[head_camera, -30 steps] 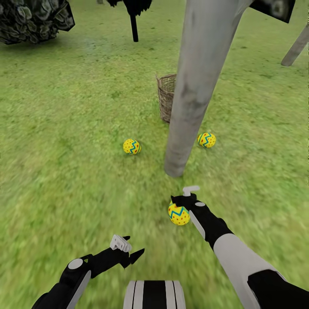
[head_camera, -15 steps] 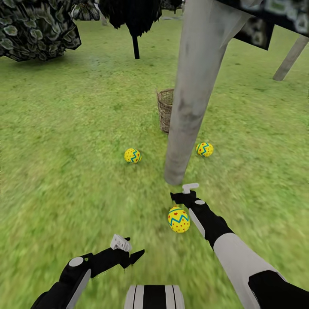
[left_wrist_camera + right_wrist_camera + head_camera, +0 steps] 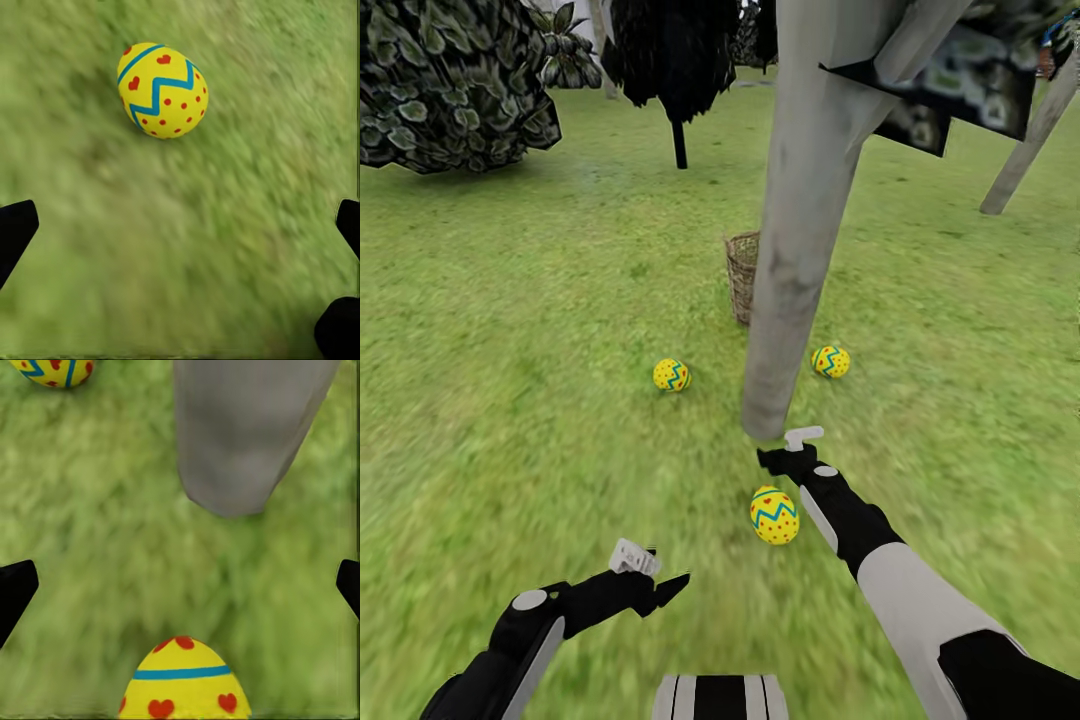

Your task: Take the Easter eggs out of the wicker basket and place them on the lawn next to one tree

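Three yellow Easter eggs lie on the lawn (image 3: 510, 400) around the tree's grey trunk (image 3: 800, 250): one to its left (image 3: 672, 375), one to its right (image 3: 830, 361), and a nearer one (image 3: 774, 515) in front of it. Just above that near egg, my right gripper (image 3: 785, 462) is open and apart from it; the right wrist view has the egg (image 3: 184, 679) under the open gripper (image 3: 180, 585) and the trunk (image 3: 247, 427) ahead. Low at the left, my left gripper (image 3: 660, 580) is open, and its wrist view looks at the same egg (image 3: 163, 90). The wicker basket (image 3: 742, 275) stands behind the trunk, half hidden.
A round leafy bush (image 3: 450, 85) stands at the far left, with a dark tree on a thin stem (image 3: 675, 60) beside it. A second, leaning grey trunk (image 3: 1025, 150) is at the far right. Dark foliage (image 3: 960, 90) hangs off the near tree. Open grass lies to the left.
The near egg still lies on the grass just below my right gripper. The head view has tilted up, showing more of the bush and trees.
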Available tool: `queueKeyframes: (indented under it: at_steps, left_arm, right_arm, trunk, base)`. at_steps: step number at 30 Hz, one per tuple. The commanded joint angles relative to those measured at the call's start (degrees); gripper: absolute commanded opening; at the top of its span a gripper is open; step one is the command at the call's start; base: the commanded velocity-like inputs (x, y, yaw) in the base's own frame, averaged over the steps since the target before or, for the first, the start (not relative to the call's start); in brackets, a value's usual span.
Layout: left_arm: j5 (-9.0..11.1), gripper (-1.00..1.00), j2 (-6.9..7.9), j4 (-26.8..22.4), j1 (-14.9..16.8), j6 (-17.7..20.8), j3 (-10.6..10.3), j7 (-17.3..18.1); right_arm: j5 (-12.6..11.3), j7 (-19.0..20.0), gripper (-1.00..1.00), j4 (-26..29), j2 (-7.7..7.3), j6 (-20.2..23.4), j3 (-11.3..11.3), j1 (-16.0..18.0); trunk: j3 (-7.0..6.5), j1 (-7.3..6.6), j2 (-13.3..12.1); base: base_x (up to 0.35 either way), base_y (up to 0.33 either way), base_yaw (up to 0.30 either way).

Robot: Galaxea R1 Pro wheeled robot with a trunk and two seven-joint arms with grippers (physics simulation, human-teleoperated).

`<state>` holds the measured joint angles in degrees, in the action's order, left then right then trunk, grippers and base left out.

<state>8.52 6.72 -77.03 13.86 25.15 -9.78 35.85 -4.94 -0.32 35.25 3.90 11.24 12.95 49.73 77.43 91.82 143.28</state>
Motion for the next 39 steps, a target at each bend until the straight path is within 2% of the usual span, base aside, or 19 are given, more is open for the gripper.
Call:
queueKeyframes:
  at_steps: [1, 4, 14, 27, 31, 39]
  left_arm:
    - [0.54, 1.00, 0.05, -0.04, 0.02, 0.50, -0.06, -0.08]
    - [0.54, 1.00, 0.07, -0.09, 0.02, 0.51, -0.06, -0.02]
    - [0.53, 1.00, 0.14, -0.21, 0.02, 0.51, -0.06, 0.01]
    - [0.53, 1.00, 0.14, -0.16, 0.02, 0.51, 0.14, -0.04]
    - [0.46, 1.00, 0.14, -0.14, 0.02, 0.51, 2.29, -0.01]
    - [0.36, 1.00, 0.14, -0.14, 0.02, 0.51, 2.85, -0.03]
  right_arm:
    - [-0.51, -0.03, 1.00, 0.08, -0.03, 0.27, 0.13, 0.01]
    - [-0.51, -0.03, 1.00, 0.08, -0.03, 0.27, 0.12, 0.01]
    - [-0.51, 0.05, 1.00, 0.17, -0.03, 0.27, 0.18, 0.01]
    - [-0.51, 0.05, 1.00, 1.24, -0.03, 0.35, 0.24, 0.00]
    - [-0.49, 0.05, 1.00, 1.39, -0.03, 0.36, 0.24, -0.01]
    - [-0.18, 0.05, 1.00, 1.40, -0.03, 0.61, 0.24, -0.06]
  trunk:
    - [-0.19, -0.07, 0.00]
    - [-0.86, -0.14, -0.04]
    - [-2.65, -2.34, -4.04]
    - [-4.99, -5.19, -9.25]
    - [-5.84, -6.07, -10.86]
    - [-7.88, -7.83, -14.07]
  base:
    - [-0.329, 0.000, 0.000]
    - [-0.336, 0.000, 0.000]
    - [-0.317, 0.000, 0.000]
    - [-0.017, 0.000, 0.000]
    - [0.000, 0.000, 0.000]
    - [0.000, 0.000, 0.000]
